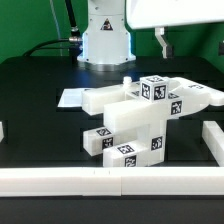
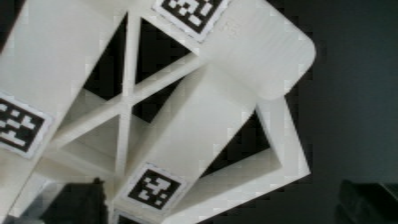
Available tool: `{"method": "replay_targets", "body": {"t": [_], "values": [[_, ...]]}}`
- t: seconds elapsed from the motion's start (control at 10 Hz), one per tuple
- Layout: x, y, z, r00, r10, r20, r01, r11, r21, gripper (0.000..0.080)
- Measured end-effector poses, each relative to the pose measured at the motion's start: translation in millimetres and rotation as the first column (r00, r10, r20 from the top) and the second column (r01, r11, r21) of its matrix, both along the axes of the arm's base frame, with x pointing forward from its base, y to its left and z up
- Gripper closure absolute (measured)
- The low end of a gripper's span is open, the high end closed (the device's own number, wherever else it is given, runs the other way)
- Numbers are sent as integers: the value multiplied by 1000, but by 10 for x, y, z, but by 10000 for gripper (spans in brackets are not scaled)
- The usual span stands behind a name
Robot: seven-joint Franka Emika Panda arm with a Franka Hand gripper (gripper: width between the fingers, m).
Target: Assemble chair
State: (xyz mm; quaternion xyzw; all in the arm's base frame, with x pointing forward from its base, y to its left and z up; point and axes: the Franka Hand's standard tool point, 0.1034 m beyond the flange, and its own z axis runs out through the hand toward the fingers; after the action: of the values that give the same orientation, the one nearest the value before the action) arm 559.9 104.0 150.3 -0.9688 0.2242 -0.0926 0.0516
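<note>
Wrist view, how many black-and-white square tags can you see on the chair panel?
3 tags on the X-braced panel: one at its upper end, one on the side bar, one near the lower end. Others may lie outside the frame.

The chair (image 1: 140,115), a cluster of matte white tagged blocks, stood partly assembled mid-bench, its seat slab (image 1: 120,100) atop leg blocks (image 1: 125,142). Its X-braced panel (image 2: 169,105) filled the wrist view.
</note>
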Motion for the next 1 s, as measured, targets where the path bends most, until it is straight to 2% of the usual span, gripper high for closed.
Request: {"method": "replay_targets", "body": {"t": [0.1,0.2,0.4,0.5,1.0], "values": [[-1,0,-2,1000,12,6,-12,1000,-4,151],[-62,-4,-37,996,78,50,-77,997,-26,151],[-420,-1,-161,976,215,38,-212,975,-59,151],[-538,-19,-202,973,227,47,-223,972,-66,151],[-529,-26,-215,972,233,28,-231,971,-64,151]]}}
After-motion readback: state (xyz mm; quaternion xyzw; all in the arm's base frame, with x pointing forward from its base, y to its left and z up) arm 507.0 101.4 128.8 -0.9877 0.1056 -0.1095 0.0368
